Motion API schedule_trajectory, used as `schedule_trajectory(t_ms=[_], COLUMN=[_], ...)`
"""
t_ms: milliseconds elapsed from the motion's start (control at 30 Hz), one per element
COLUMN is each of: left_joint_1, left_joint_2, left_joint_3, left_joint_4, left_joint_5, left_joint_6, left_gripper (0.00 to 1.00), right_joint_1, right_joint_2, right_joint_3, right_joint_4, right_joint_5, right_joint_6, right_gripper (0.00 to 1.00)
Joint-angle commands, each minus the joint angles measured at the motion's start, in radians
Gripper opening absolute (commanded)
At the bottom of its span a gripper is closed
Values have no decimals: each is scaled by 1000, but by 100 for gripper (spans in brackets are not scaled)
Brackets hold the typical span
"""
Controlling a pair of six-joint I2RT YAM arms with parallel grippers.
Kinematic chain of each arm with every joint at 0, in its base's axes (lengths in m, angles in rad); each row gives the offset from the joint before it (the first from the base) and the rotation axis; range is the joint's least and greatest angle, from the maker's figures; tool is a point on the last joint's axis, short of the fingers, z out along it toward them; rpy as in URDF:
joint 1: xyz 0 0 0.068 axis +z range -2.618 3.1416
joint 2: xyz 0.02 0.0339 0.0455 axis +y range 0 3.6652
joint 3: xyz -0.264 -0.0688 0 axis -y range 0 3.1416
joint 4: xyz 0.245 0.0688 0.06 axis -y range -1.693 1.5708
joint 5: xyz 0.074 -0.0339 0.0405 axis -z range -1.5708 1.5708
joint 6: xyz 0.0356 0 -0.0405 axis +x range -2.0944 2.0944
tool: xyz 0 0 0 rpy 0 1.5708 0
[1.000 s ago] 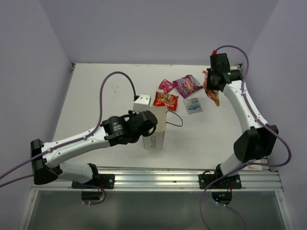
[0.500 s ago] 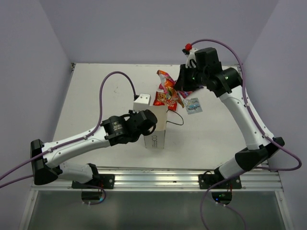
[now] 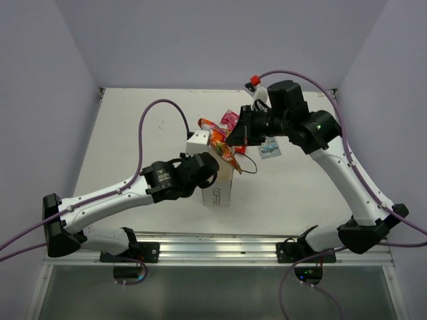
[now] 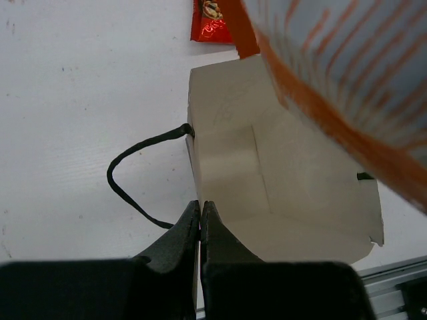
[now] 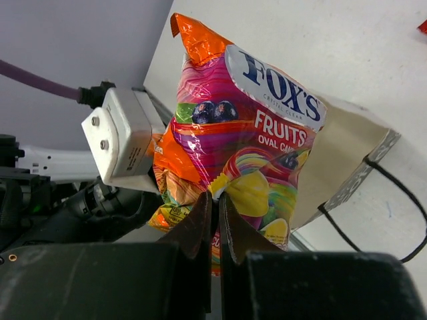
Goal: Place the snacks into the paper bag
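My right gripper (image 3: 236, 135) is shut on an orange multicolour "FOX'S FRUITS" packet (image 3: 216, 139) and holds it tilted just above the open top of the white paper bag (image 3: 220, 189). In the right wrist view the fingers (image 5: 215, 197) pinch the middle of the packet's (image 5: 247, 133) face, with the bag (image 5: 347, 143) behind it. My left gripper (image 4: 201, 207) is shut on the bag's near wall (image 4: 267, 173). A red-orange packet (image 4: 212, 20), a magenta packet (image 3: 231, 117) and a pale blue packet (image 3: 269, 148) lie on the table. The larger pink packet is hidden under the right arm.
The left arm's white camera block (image 3: 197, 142) sits right beside the held packet, also in the right wrist view (image 5: 123, 143). The bag's black handle (image 3: 247, 164) loops out to the right on the table (image 3: 133, 133). An aluminium rail (image 3: 220, 248) runs along the near edge.
My right arm has swung left from the table's right side, carrying the orange packet over the loose snacks to just above the bag's mouth. The left arm and the bag have not moved.
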Motion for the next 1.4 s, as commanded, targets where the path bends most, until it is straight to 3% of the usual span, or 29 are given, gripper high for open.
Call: schedule_trajectory(t_ms=[0, 300, 733, 967, 1367], left_joint_1=[5, 5, 5, 5, 5], left_joint_2=[6, 10, 21, 14, -22], left_joint_3=[0, 4, 12, 11, -9], left_joint_4=[43, 46, 58, 60, 72], left_joint_5=[1, 12, 19, 18, 9], left_joint_6=[18, 21, 34, 35, 37], left_gripper=[0, 0, 0, 0, 0], right_joint_1=[28, 68, 77, 77, 77], right_joint_2=[-46, -92, -112, -2, 230], right_joint_3=[-14, -37, -269, -139, 88], right_joint_4=[56, -34, -70, -215, -229], right_joint_5=[-71, -73, -111, -37, 21], right_joint_6=[84, 131, 151, 113, 91], right_gripper=[0, 0, 0, 0, 0])
